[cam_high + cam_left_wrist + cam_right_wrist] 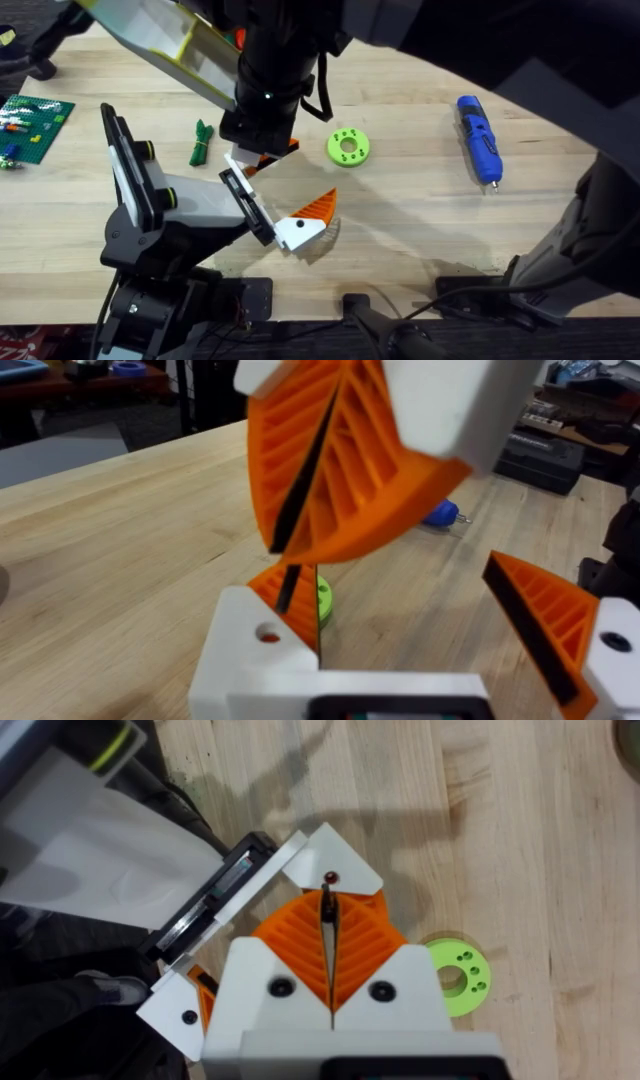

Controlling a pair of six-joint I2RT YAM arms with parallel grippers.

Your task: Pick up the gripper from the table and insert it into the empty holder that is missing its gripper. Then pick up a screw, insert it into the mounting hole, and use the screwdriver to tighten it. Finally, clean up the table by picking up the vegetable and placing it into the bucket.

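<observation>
Orange ribbed gripper, white base

I find no words, labels, brands or numbers I can read anywhere around me, neither on the bright blue pen-shaped screwdriver nor on the lime-green round disc.

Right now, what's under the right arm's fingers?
The left arm's white mount, its hole just beyond the pinched screw. A lime disc lies beside. The table directly underneath is covered.
</observation>
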